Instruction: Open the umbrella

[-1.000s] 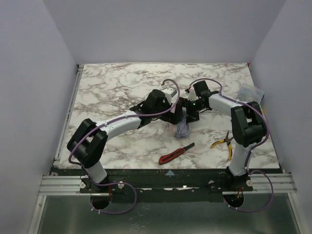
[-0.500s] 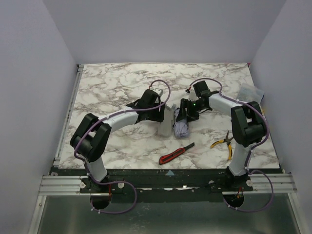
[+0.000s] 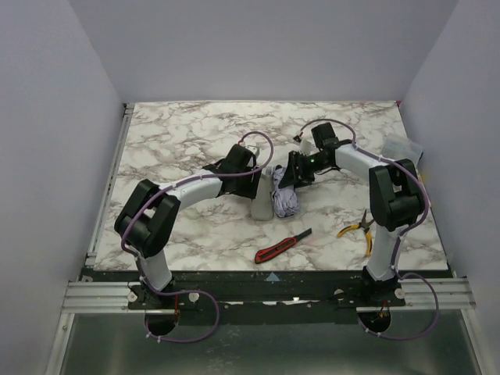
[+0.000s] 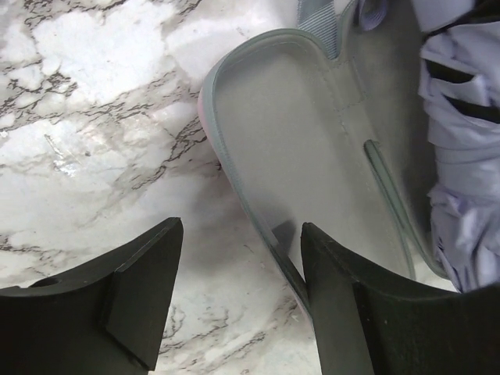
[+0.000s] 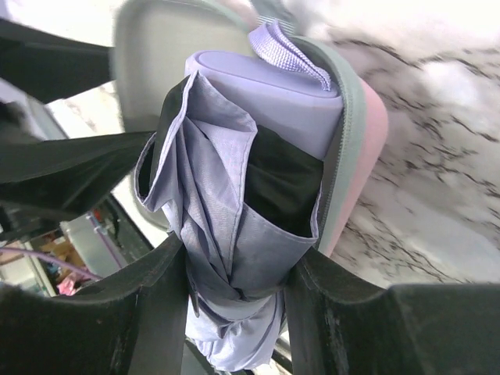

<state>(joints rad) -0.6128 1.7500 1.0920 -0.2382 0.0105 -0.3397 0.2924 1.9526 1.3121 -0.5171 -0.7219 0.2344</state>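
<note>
The umbrella [image 5: 234,211] is folded, lavender fabric with black lining, and lies in an open grey case [image 5: 351,156] with a pink outside. Its lavender block handle [image 5: 266,94] and wrist cord [image 5: 285,51] point away from the right wrist camera. My right gripper [image 5: 238,262] is shut on the bunched fabric, a finger pressing each side. In the top view the umbrella [image 3: 286,201] lies mid-table beside the case lid [image 3: 262,205]. My left gripper [image 4: 242,234] is open: the lid [image 4: 305,133] has its rim against the right finger, and marble shows between the jaws.
A red-and-black utility knife [image 3: 281,246] lies near the front edge. Yellow-handled pliers [image 3: 358,228] lie at the front right. A clear bag [image 3: 402,148] sits by the right wall. White walls enclose the marble table [image 3: 180,141] on three sides.
The case lid has swung open to the left and my left gripper moved left with it. Both grippers narrowed; the right one closed onto the umbrella's fabric.
</note>
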